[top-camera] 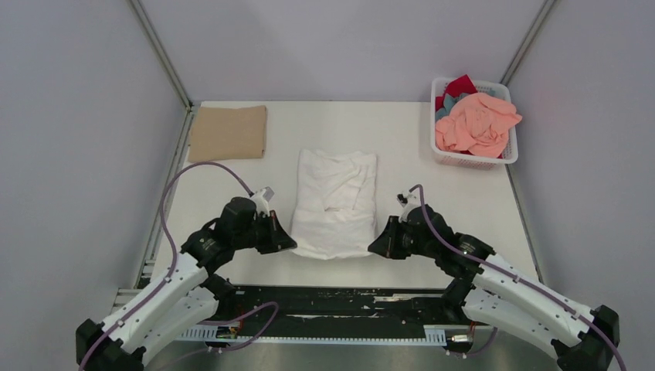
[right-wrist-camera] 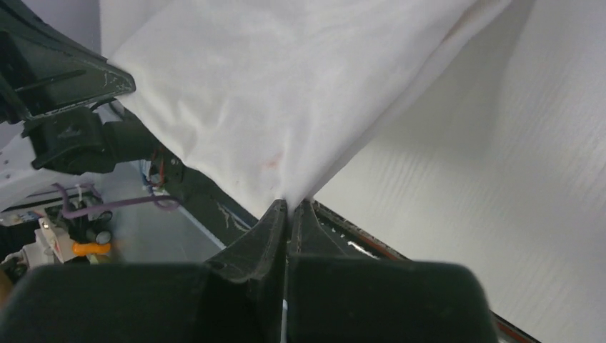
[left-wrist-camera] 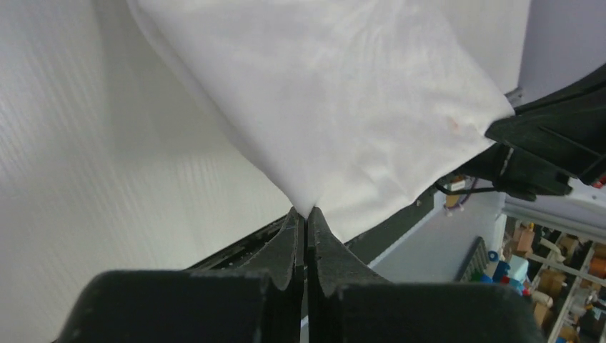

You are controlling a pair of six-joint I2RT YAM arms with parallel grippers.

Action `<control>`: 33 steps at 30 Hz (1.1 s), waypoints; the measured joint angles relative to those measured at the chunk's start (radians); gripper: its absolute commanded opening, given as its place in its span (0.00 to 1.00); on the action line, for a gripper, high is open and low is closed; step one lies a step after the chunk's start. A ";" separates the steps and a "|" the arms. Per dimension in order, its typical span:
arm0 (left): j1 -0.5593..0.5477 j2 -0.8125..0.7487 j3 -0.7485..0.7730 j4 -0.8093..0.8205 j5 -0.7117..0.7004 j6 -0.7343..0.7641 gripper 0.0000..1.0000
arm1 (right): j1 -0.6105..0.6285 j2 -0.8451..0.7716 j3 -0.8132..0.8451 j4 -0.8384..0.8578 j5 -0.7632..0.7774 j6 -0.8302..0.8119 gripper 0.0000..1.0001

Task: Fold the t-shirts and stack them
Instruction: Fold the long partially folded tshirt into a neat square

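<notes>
A white t-shirt (top-camera: 337, 201) lies in a folded rectangle in the middle of the table. My left gripper (top-camera: 290, 243) is shut on its near left corner (left-wrist-camera: 309, 204). At the near right corner (right-wrist-camera: 289, 194), my right gripper (top-camera: 374, 246) is shut on the cloth as well. Both wrist views show the white fabric pinched between closed fingertips and stretched between the two arms. A tan t-shirt (top-camera: 229, 132) lies folded flat at the far left. Salmon pink (top-camera: 476, 124), red (top-camera: 460, 84) and grey-blue (top-camera: 448, 110) t-shirts are heaped in a basket.
The white lattice basket (top-camera: 473, 159) stands at the far right corner. White walls enclose the table on three sides. A black rail (top-camera: 340, 297) runs along the near edge between the arm bases.
</notes>
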 measured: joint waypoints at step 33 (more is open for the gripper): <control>0.227 0.430 0.383 0.155 0.040 0.051 0.00 | -0.327 0.290 0.307 0.146 0.130 -0.170 0.00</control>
